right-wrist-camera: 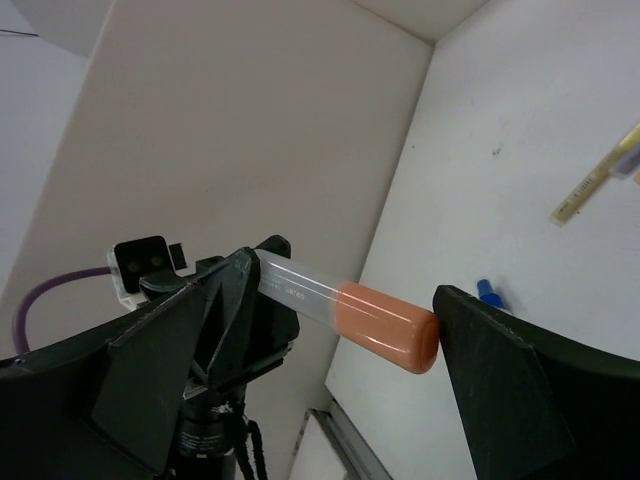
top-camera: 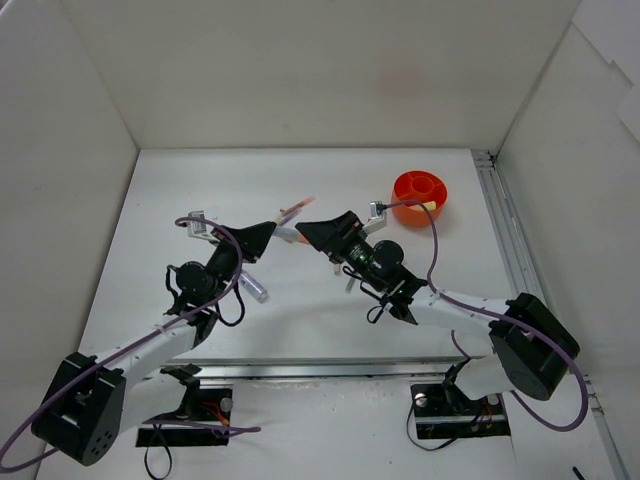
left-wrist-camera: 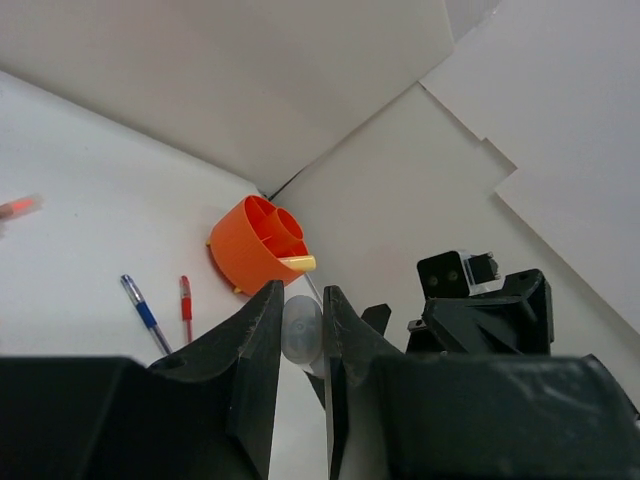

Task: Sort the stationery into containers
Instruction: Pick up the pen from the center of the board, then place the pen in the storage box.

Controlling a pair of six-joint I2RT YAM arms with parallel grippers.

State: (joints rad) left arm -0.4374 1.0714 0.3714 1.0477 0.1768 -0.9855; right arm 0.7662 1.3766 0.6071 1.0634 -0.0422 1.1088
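My left gripper (left-wrist-camera: 301, 300) is shut on the pale rear end of a clear-bodied highlighter with an orange cap (right-wrist-camera: 385, 322) and holds it level above the table. It also shows in the top view (top-camera: 268, 236). My right gripper (right-wrist-camera: 330, 310) is open, and the orange cap lies between its fingers, close to the right finger (right-wrist-camera: 520, 380). In the top view the two grippers face each other, the right one (top-camera: 308, 233) next to the highlighter (top-camera: 288, 235). The round orange pot (top-camera: 420, 190) stands at the back right with a yellow item (top-camera: 427, 207) in it.
Highlighters lie behind the grippers. A blue-capped clear tube (top-camera: 255, 288) lies by the left arm. The left wrist view shows a blue pen (left-wrist-camera: 145, 312) and a red pen (left-wrist-camera: 186, 308) near the pot (left-wrist-camera: 250, 250). White walls enclose the table.
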